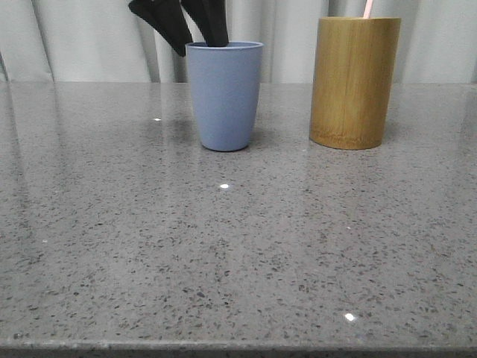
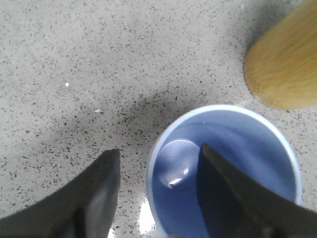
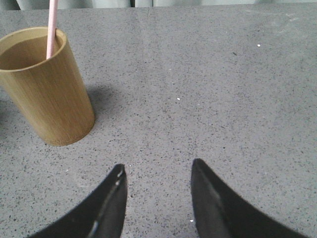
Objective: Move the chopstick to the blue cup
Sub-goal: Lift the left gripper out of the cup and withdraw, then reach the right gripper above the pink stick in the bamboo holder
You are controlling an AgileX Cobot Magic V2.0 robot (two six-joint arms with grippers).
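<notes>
The blue cup (image 1: 223,97) stands upright at mid-table. In the left wrist view the blue cup (image 2: 237,144) shows a bare inside. One pale pink chopstick (image 1: 367,7) sticks out of the tan bamboo cylinder (image 1: 354,82) to the blue cup's right. The chopstick (image 3: 51,29) leans on the cylinder's rim in the right wrist view. My left gripper (image 1: 201,46) is open and empty above the blue cup's rim. One finger (image 2: 233,198) is over the mouth, the other (image 2: 94,198) outside. My right gripper (image 3: 157,168) is open and empty over bare table, apart from the cylinder (image 3: 47,94).
The grey speckled stone tabletop (image 1: 238,246) runs to a front edge at the bottom of the front view. A pale curtain (image 1: 74,37) hangs behind the table. The bamboo cylinder (image 2: 285,64) stands close beside the blue cup.
</notes>
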